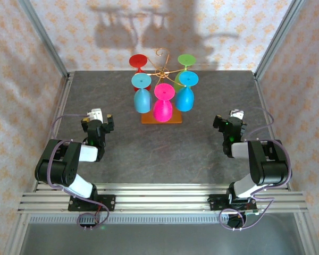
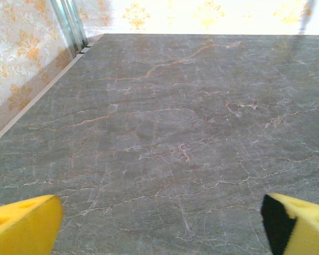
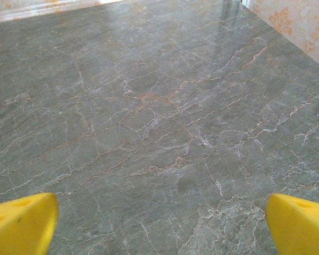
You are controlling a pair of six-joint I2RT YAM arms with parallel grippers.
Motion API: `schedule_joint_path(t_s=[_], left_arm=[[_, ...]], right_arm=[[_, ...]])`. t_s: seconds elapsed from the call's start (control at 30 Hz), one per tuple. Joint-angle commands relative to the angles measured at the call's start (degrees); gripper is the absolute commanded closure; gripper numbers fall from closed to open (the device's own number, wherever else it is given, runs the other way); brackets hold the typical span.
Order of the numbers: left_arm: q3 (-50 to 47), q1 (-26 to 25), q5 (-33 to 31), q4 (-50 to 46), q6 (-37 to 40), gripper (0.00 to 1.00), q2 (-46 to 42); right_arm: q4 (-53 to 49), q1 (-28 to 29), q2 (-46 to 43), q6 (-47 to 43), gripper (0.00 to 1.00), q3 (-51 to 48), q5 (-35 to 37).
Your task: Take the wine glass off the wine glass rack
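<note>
Rack: the wine glass rack (image 1: pixel 175 120) stands mid-table towards the far edge, well apart from both arms.
Glasses: five hang upside down from its wire arms, feet up and bowls down. The red glass (image 1: pixel 138 60) and green glass (image 1: pixel 186 59) are on the far side. The left blue glass (image 1: pixel 142 99), pink glass (image 1: pixel 163 107) and right blue glass (image 1: pixel 185 96) are on the near side.
Long axis: each stem is upright, so a glass likely has to slide out sideways along its wire arm.
Left gripper (image 1: pixel 100 118): jaws wide, nothing between the yellow pads (image 2: pixel 26 223), bare table (image 2: pixel 165 133) ahead.
Right gripper (image 1: pixel 229 121): jaws wide and empty over the table.
Direction: the rack lies far and right of the left gripper, far and left of the right one.
Nearer arm: about equal to the pink glass. Each blue glass is closer to the arm on its own side.
</note>
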Motion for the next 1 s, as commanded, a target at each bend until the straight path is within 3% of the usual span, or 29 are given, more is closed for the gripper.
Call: schedule_joint_path(t_s=[0.0, 0.03, 0.1, 0.13, 0.23, 0.43, 0.53, 0.67, 0.8, 0.97], left_arm=[[0.4, 0.4, -1.8, 0.3, -0.4, 0.29, -0.6], [0.4, 0.3, -3.5, 0.2, -0.6, 0.38, -1.4], [1.3, -0.3, -5.6, -5.3, -0.8, 0.4, -5.8], [2.6, -0.7, -6.4, -9.8, -0.6, 0.45, -8.6], [6.9, -1.5, -10.0, -23.1, -2.5, 0.48, -16.1], [18.3, -2.3, -5.0, -49.3, -11.8, 0.52, -26.2], [24.7, -2.6, -0.1, -60.2, -16.5, 0.52, -28.2], [34.4, -4.2, 6.9, -73.5, -21.4, 0.62, -26.3], [40.4, -7.0, 7.2, -81.0, -21.3, 0.63, -26.2], [43.4, -7.2, 12.8, -84.3, -20.0, 0.62, -28.7]], right_arm=[[1.0, 0.1, -0.8, -0.8, 0.01, 0.9, 0.5], [-2.5, 0.1, -2.7, -0.5, 0.01, 1.9, 0.8], [-14.3, -0.1, -6.8, 1.5, 0.02, 6.2, 3.1], [-18.8, -0.6, -8.2, 2.5, 0.08, 8.5, 2.9], [-27.2, -0.9, -12.7, 4.7, 0.1, 11.2, -1.1], [-48.0, -1.2, -20.7, 12.9, 0.17, 22.5, -9.2], [-53.6, -1.2, -24.6, 16.4, 0.21, 27.1, -16.7], [-57.6, -1.3, -26.4, 20.7, 0.28, 33.2, -29.2], [-58.6, -1.3, -24.1, 26.8, 0.36, 40.2, -40.6], [-57.0, -1.2, -21.2, 34.1, 0.28, 46.3, -48.7]])
